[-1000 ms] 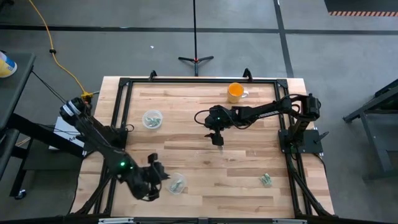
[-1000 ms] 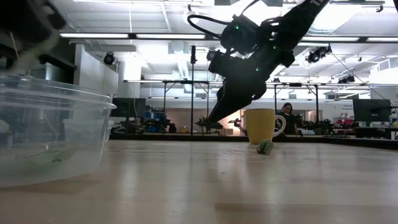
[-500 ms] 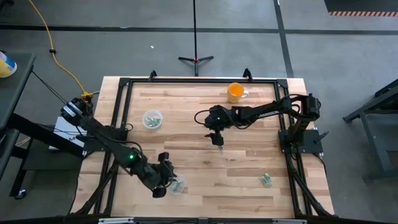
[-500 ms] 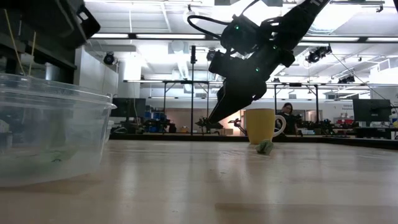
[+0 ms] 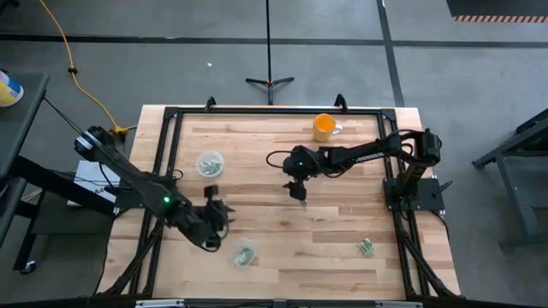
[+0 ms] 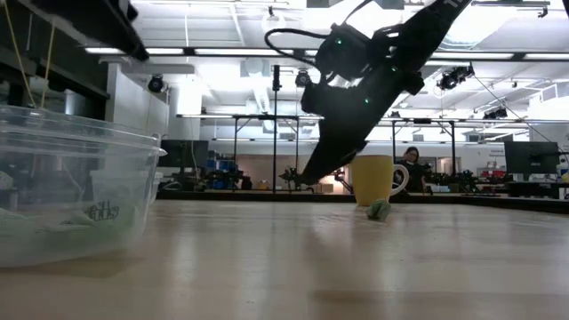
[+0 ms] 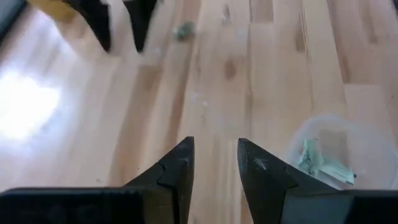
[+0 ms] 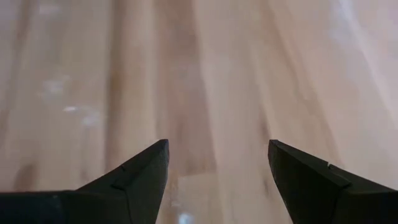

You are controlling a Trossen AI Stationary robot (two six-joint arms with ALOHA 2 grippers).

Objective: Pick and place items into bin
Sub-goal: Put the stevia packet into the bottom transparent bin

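Sorting seems to be between one delivery and the next pick, as we judge it. The left claw point(image 5: 221, 224) hangs released and empty, its fingers point(image 7: 177, 171) a little apart with bare wood between them. The bin point(image 5: 244, 249), a clear tub, sits just beside and ahead of this claw. In the left wrist view its rim point(image 7: 298, 134) rings several grey-green pieces point(image 7: 320, 163) lying inside.

The right claw point(image 5: 296, 192) is over the middle of the table, tilted down. Its jaws are spread wide and hold nothing, and the right wrist view shows only planks between its fingers point(image 8: 140, 171). One loose piece point(image 7: 183, 30) lies just beside the right claw's tips, and the low view shows it on the wood point(image 6: 379, 210) in front of the orange mug point(image 5: 324, 127). Another clump of pieces point(image 5: 366, 247) lies well away from both claws, near the table's right front edge. A second clear tub point(image 5: 210, 163) with pieces in it stands beyond the left claw.

We think the next move belongs to the right claw. It would have to shift over the loose piece, sink until the tips almost touch the wood, and close squarely on something very small.

As for writing, there is a faint printed mark on the bin's wall point(image 6: 102, 212) that we cannot read, and the mug shows no label
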